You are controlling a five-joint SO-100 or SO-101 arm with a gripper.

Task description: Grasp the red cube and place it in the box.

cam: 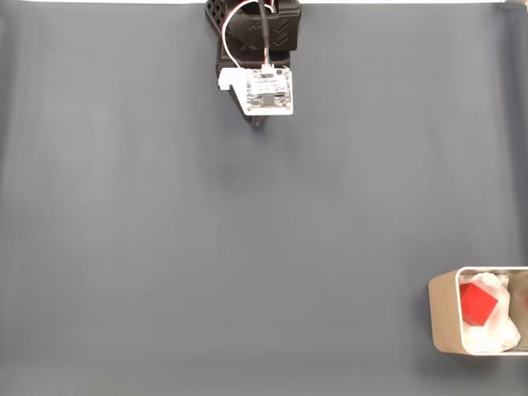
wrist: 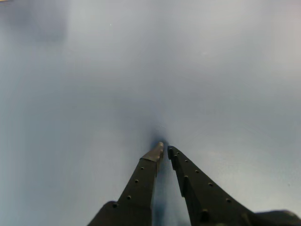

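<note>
The red cube (cam: 478, 303) lies inside the box (cam: 443, 313), on its white lining, at the lower right of the fixed view. The box is pale beige with rounded corners and is cut off by the right edge. My arm is folded back at the top centre of that view, far from the box, with the gripper (cam: 258, 124) hidden under the white wrist board. In the wrist view the gripper (wrist: 164, 149) points down at the bare grey mat. Its two black fingers (wrist: 141, 179) nearly touch at the tips and hold nothing.
A plain dark grey mat (cam: 247, 247) covers the whole table. The arm's black base (cam: 256, 25) stands at the top edge.
</note>
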